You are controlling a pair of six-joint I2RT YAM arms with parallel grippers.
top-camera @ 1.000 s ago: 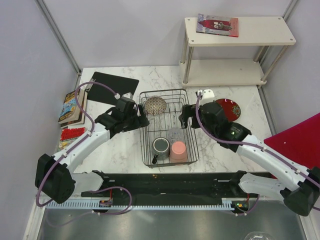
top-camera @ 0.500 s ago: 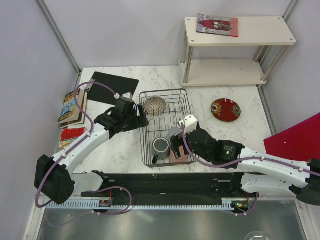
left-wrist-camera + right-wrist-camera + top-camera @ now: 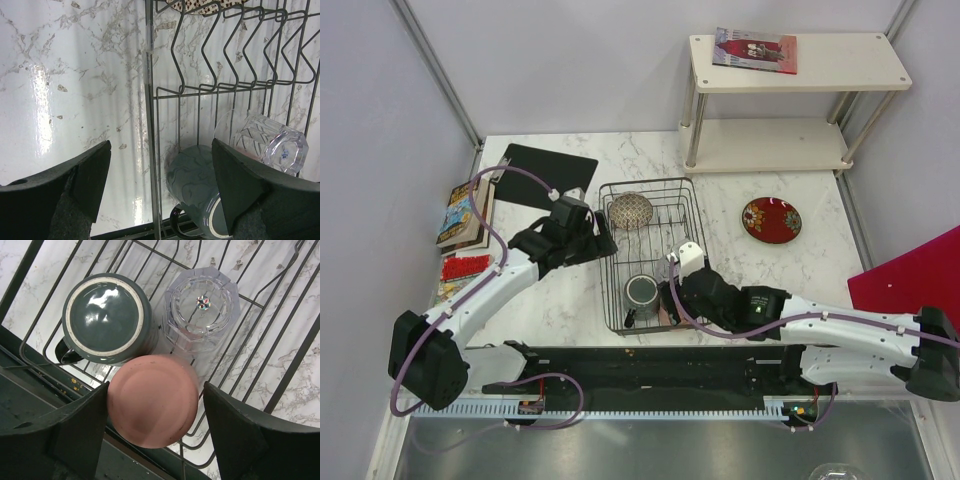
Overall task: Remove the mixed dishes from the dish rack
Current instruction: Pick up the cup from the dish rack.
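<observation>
Currently the right claw [image 3: 156, 407] hangs spread around the pink plastic cup [image 3: 150, 395], which stands inverted, axis vertical, in the dish rack [image 3: 148, 115]. The left claw [image 3: 160, 172] is spread too.

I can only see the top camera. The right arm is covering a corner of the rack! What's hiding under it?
Observer: The right wrist camera shows an upside-down pink plastic cup, framed between the open right end effector's fingers.
Operator: Anything beside it?
Observer: A small clear faceted glass, also upside down.
Operator: And the left arm?
Observer: The left end effector is open, with the black wire dish rack's side rail between its fingers in the wrist view.
</observation>
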